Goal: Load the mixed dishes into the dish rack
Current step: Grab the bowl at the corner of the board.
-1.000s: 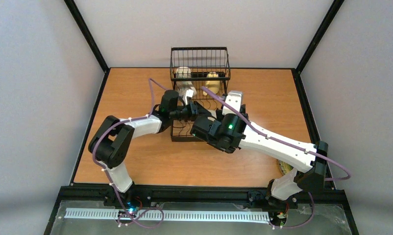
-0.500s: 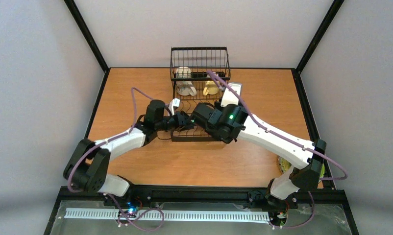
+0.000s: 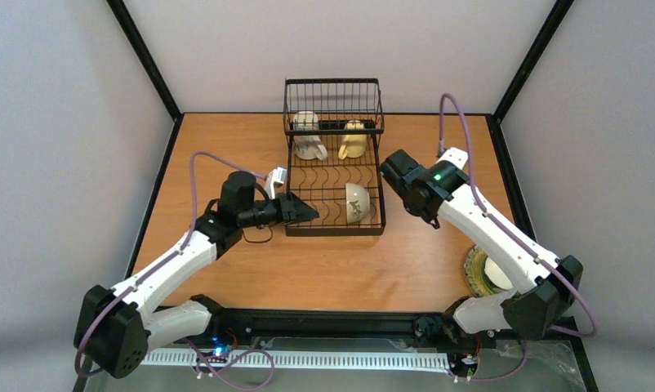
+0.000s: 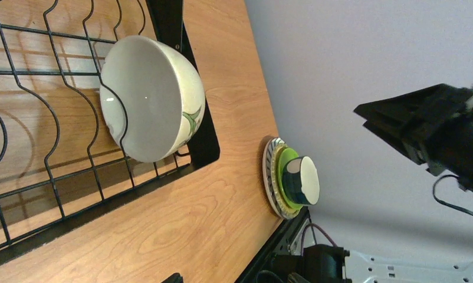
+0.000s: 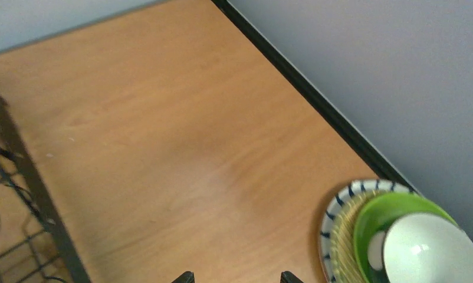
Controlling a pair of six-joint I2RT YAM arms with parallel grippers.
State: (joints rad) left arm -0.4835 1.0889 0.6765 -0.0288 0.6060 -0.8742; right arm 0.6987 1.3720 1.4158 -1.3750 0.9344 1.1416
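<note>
Wooden tabletop (image 3: 226, 147) between grey walls (image 3: 63, 122).
We see dish rack (image 3: 334, 232) at twelve o'clock; left gripper (image 3: 298, 211) and right gripper (image 5: 237, 278) both gape, holding nothing.

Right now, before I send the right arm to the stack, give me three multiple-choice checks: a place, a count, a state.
1. The motif bowl sits: A) in the basket section; B) in the dish rack's plate slots; C) on the plate stack.
2. Mugs in the rack: A) two; B) one; C) three.
3. The right gripper is: A) shut on a plate; B) shut on a mug; C) open, empty.
Answers: B, it leans in the near slots; A, white mug and cream-yellow mug; C, fingertips apart, nothing between.
</note>
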